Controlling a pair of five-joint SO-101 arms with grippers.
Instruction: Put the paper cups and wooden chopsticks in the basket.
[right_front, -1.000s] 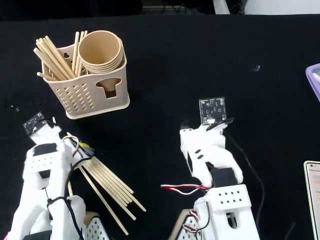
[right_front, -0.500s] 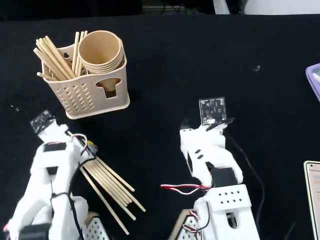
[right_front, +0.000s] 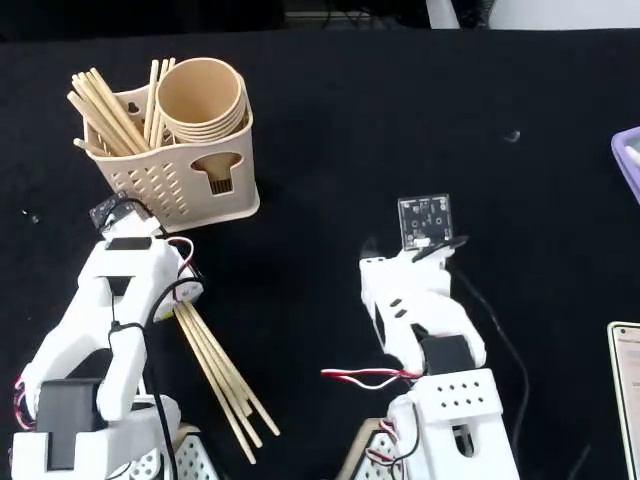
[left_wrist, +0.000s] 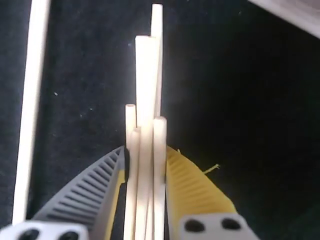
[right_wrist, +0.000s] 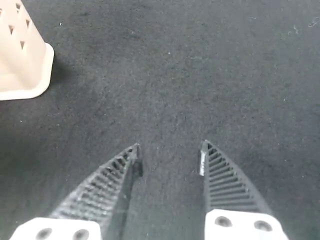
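A cream slotted basket (right_front: 180, 190) stands at the back left, holding a stack of paper cups (right_front: 200, 100) and several wooden chopsticks (right_front: 100, 112). My left gripper (left_wrist: 146, 159) is shut on a bundle of wooden chopsticks (left_wrist: 146, 125), which trail behind the left arm (right_front: 110, 300) as a fan of chopsticks (right_front: 220, 375) toward the front edge. One more chopstick (left_wrist: 31, 100) lies on the cloth beside the bundle. My right gripper (right_wrist: 167, 157) hangs open over bare black cloth at the table's middle, and the basket's corner (right_wrist: 22, 60) shows off to its side.
The table is covered with black cloth (right_front: 400, 120). A purple object (right_front: 627, 160) sits at the right edge, and a pale flat item (right_front: 625, 380) lies at the front right. The right arm (right_front: 425, 320) stands at centre front.
The left arm has swung toward the basket, its gripper closing on the chopstick bundle, which has turned and drawn in closer to the arm. The right arm has not moved.
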